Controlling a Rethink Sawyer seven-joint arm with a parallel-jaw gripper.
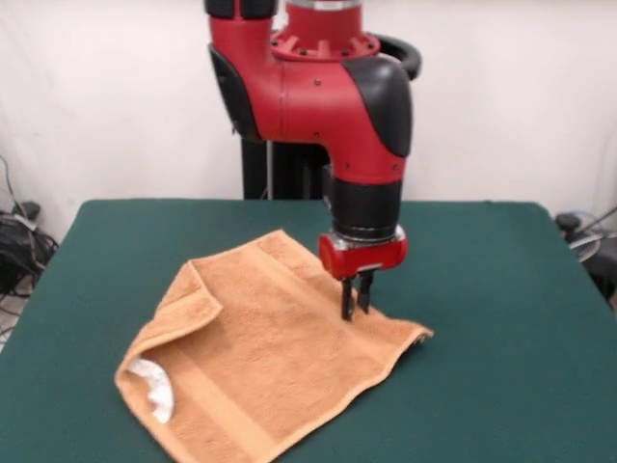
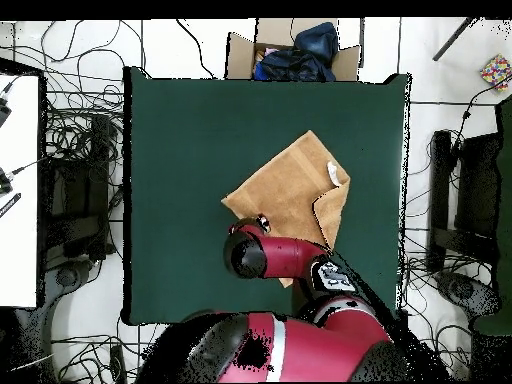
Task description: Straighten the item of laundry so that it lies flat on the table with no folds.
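The item of laundry point(image 1: 270, 357) is an orange-tan towel lying on the green table point(image 1: 501, 289), toward the front and middle. Its left edge is folded over onto itself point(image 1: 193, 299), and a white tag point(image 1: 154, 386) shows at the near left corner. The rest lies mostly flat. My gripper point(image 1: 355, 311) points straight down onto the towel's right part, near the right corner point(image 1: 419, 335). Its fingers stand close together with their tips pressed into the cloth. In the overhead view the towel point(image 2: 285, 190) shows its fold point(image 2: 332, 212), and the arm hides the gripper.
A cardboard box point(image 2: 240, 55) holding dark cloth stands past the table's far edge in the overhead view. Cables cover the floor around the table point(image 2: 180, 130). A small multicoloured cube point(image 2: 496, 70) sits off the table at the top right.
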